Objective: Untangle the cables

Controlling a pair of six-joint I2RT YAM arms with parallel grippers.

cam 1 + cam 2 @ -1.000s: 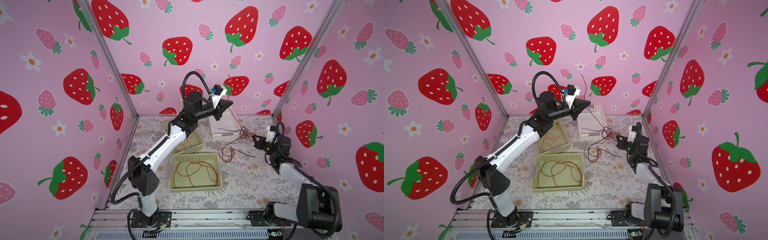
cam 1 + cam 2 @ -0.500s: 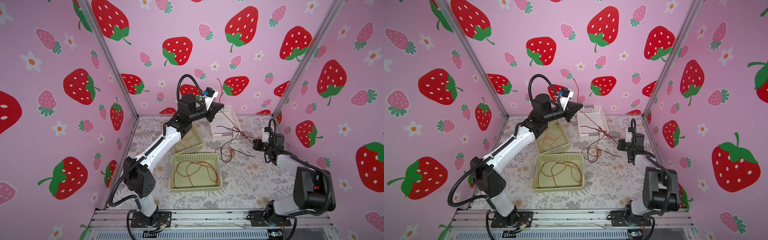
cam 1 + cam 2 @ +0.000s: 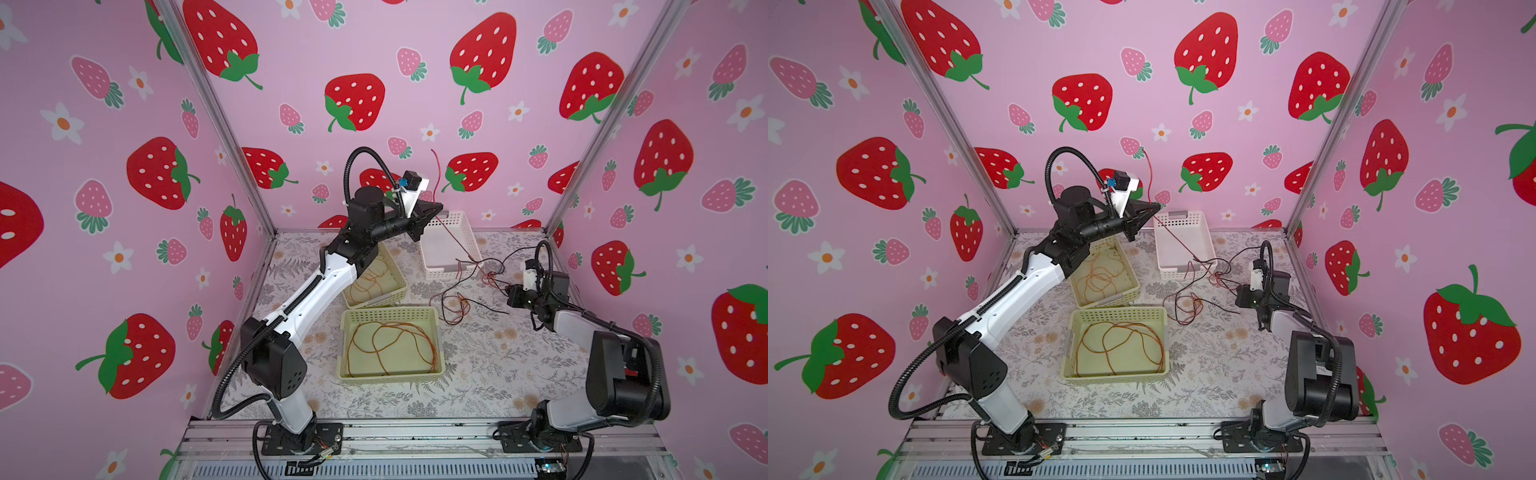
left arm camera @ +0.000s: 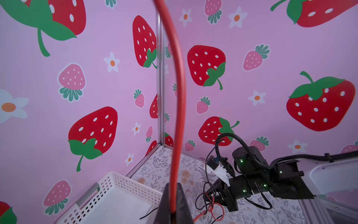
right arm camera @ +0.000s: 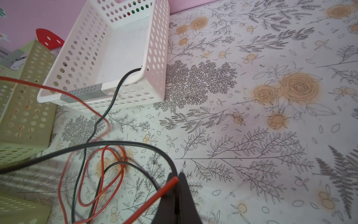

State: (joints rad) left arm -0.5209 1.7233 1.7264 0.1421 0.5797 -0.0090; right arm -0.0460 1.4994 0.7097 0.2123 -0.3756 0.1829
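In a top view: left tool [image 3: 436,206] clamps thin red wire cable [image 3: 455,236] taut above white perforated plastic basket [image 3: 440,253]; red/black knot [image 3: 488,277] just beside basket. L wrist: same pinch. R wrist: right tool [image 5: 177,186] pinches red strand end [image 5: 155,196]. Step: pulling apart; next prob. needs slow, steady pull.

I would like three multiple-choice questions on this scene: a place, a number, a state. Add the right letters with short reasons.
1. Where is the left gripper?
A. raised beside the white basket
B. down low at the front
C. far on the right side

2. How many baskets are there?
A. two
B. three
C. four

3. The left gripper is:
A. open and empty
B. shut on a red cable
C. shut on a black cable

1 A: it hangs high at that basket's far end.
2 B: one white, two green baskets.
3 B: the left wrist view shows it pinching the red cable.
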